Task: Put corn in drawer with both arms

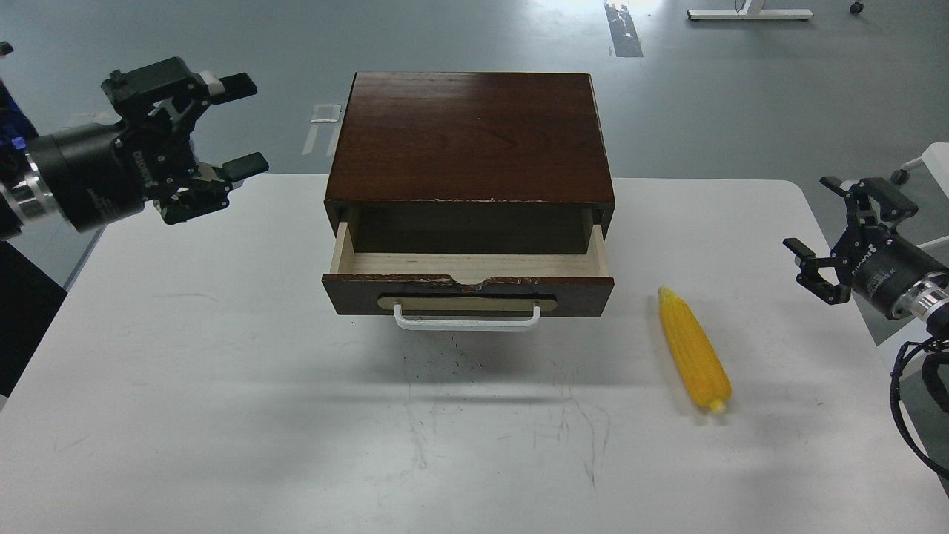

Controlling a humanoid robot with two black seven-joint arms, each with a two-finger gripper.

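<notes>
The yellow corn (694,350) lies on the white table (222,386), right of the drawer, its tapered end pointing away from me. The drawer (468,276) of the dark brown wooden box (471,137) is pulled partly out, pale wood showing inside, with nothing in the part I see. Its white bar handle (467,320) faces me. My left gripper (241,124) is open and empty, held above the table's far left corner, well left of the box. My right gripper (814,221) is open and empty at the table's right edge, right of the corn.
Grey floor lies beyond the table, with a strip of tape (623,30) and a white stand base (749,12) far back. The table top in front of the drawer bears scuff marks (519,415). A black cable (908,415) hangs from my right arm.
</notes>
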